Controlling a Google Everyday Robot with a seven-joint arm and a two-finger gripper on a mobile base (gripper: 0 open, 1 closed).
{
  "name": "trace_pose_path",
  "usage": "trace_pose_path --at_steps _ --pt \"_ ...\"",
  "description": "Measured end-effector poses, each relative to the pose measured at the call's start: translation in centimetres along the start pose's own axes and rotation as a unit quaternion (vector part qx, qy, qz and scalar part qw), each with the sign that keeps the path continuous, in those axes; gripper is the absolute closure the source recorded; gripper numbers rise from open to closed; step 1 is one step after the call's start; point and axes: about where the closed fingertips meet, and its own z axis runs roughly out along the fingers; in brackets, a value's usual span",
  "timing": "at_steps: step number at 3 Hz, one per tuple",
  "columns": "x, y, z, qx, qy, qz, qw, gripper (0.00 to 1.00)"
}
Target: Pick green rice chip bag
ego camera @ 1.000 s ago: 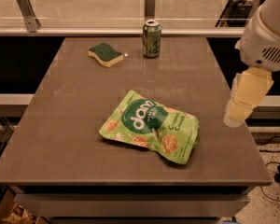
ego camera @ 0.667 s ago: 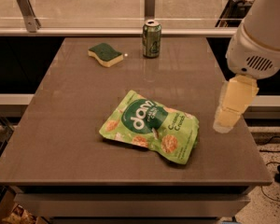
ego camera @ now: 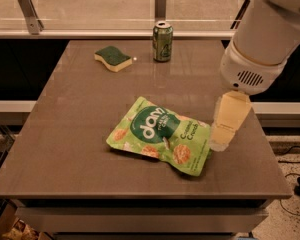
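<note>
The green rice chip bag [ego camera: 160,141] lies flat on the brown table [ego camera: 75,134], near the front middle. It is light green with a dark green circle, white lettering and orange chip pictures. My gripper [ego camera: 224,134] hangs from the big white arm at the right, its pale fingers pointing down. It is just off the bag's right edge, well above the table. It holds nothing.
A green soda can [ego camera: 162,41] stands at the back middle of the table. A yellow sponge with a green top [ego camera: 113,58] lies at the back left. A glass rail with metal posts [ego camera: 160,4] runs behind the table. The table's right edge is near the gripper.
The arm and gripper have moved left and down, from beyond the table's right edge to right beside the bag. The bag, can and sponge have not moved.
</note>
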Motion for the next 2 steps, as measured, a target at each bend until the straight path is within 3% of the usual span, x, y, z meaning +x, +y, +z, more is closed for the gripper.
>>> trace_pose_path --at_steps 2 --pt "-2.4 3.0 2.3 -0.023 -0.006 0.01 0.9997 0.0"
